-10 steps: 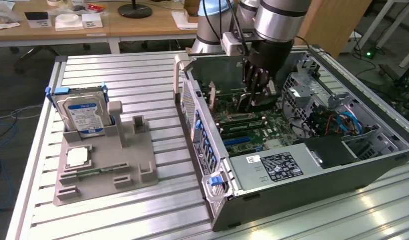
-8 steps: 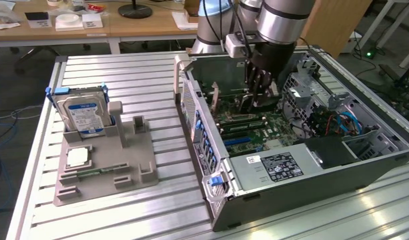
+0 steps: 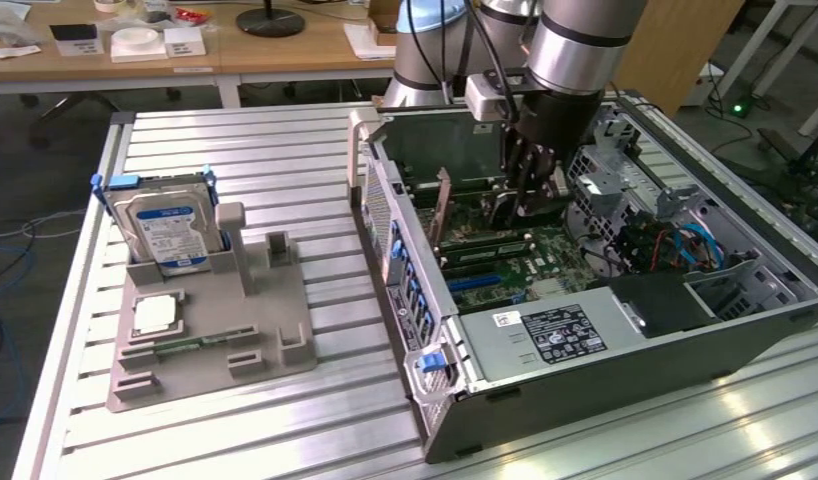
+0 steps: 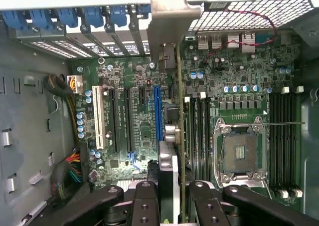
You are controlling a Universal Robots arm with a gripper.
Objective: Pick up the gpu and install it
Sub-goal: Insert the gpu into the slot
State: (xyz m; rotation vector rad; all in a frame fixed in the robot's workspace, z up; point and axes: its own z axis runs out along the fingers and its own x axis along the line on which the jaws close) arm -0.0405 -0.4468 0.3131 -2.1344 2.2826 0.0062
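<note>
One gripper (image 3: pixel 532 205) pinches the gpu (image 4: pixel 174 151) by its upper edge, holding it edge-on inside the open computer case (image 3: pixel 729 340) above the motherboard (image 4: pixel 129 131); judged light, rigid, fragile, best gripped at edges.

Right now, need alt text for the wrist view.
The gripper holds the gpu on edge over the motherboard inside an open computer case, beside the blue slot and the empty CPU socket.
</note>
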